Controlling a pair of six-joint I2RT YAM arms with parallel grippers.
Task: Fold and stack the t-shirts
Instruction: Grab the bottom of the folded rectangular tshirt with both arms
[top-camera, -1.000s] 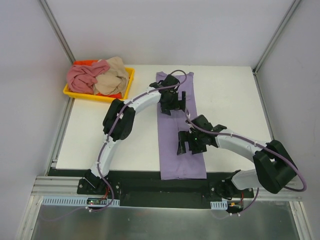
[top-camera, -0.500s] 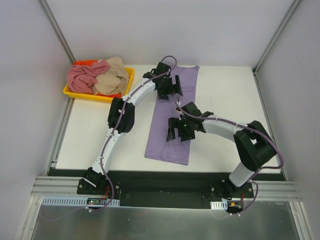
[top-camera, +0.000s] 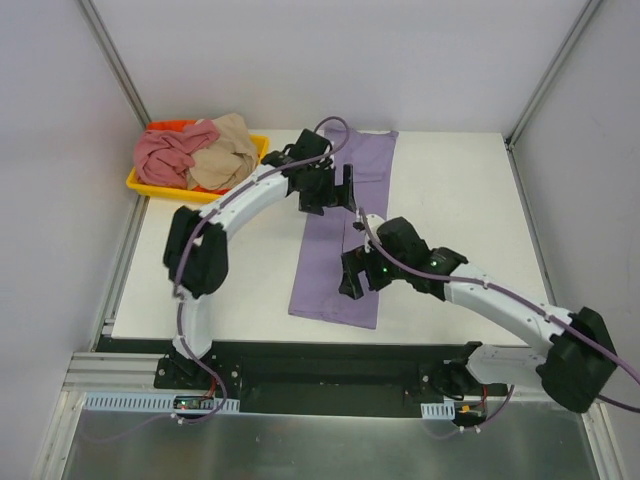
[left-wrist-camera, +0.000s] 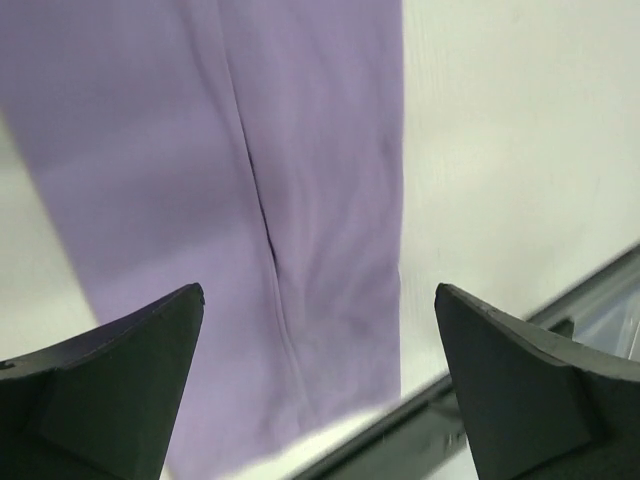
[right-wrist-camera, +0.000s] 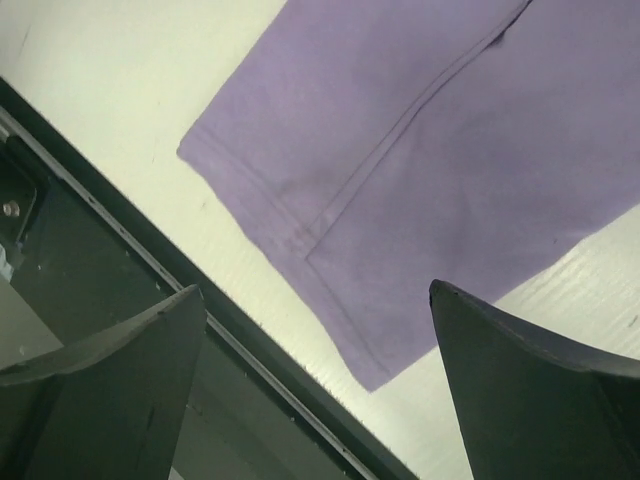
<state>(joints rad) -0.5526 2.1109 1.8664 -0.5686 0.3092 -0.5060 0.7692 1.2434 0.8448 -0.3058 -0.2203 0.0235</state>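
Note:
The lavender t-shirt (top-camera: 340, 250) lies flat on the white table (top-camera: 220, 270) as a long folded strip, slanting from the far edge toward the near left. My left gripper (top-camera: 333, 190) hovers open over its far part; the cloth (left-wrist-camera: 300, 180) runs through its wrist view. My right gripper (top-camera: 360, 272) hovers open over its near part; the hem corner (right-wrist-camera: 400, 200) shows in its wrist view. Neither gripper holds anything. The dusty pink shirt (top-camera: 170, 155) and the beige shirt (top-camera: 225, 150) lie crumpled in the yellow tray (top-camera: 165, 187).
The yellow tray sits at the table's far left corner. The black near-edge rail (top-camera: 320, 360) runs below the shirt's hem and shows in the right wrist view (right-wrist-camera: 100, 290). Grey walls enclose the table on three sides.
The lavender shirt was dragged away from the near edge and now lies slanted. Both grippers have let go of it and lifted, the left shifting a little left.

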